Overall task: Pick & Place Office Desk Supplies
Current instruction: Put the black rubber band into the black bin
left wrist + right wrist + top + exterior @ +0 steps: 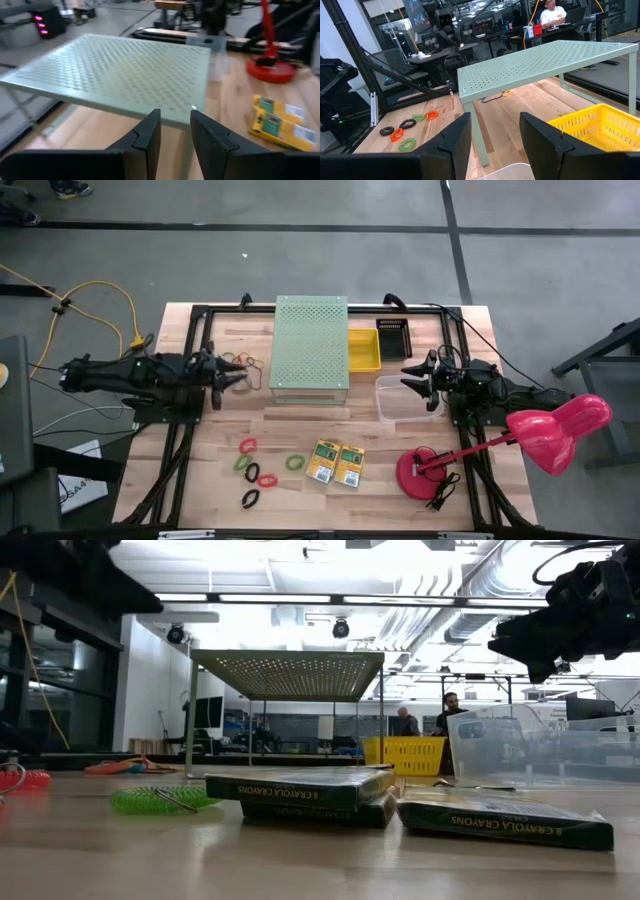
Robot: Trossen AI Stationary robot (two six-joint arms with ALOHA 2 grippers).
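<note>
We count three flat yellow-and-green crayon boxes (pixel 335 463), two of them stacked, lying side by side, touching, on the front half of the wooden table (pixel 300 500). To their left lie six small band loops (pixel 257 473): two red, two green, two black, loosely scattered. More loops form a small cluster (pixel 245 364) near the left gripper (pixel 240 377), too tangled for us to count.

Behind the boxes stands one pale-green perforated shelf (pixel 311 343), with one yellow basket (pixel 363 349) and one black tray (pixel 392 338) beside it. One clear tub (pixel 404 400) sits near the right gripper (pixel 412 373). One pink desk lamp (pixel 480 450) stands at the front right.

We see both grippers hovering empty, fingers parted: the left gripper beside the shelf's left edge, the right gripper over the tub's rear rim.
</note>
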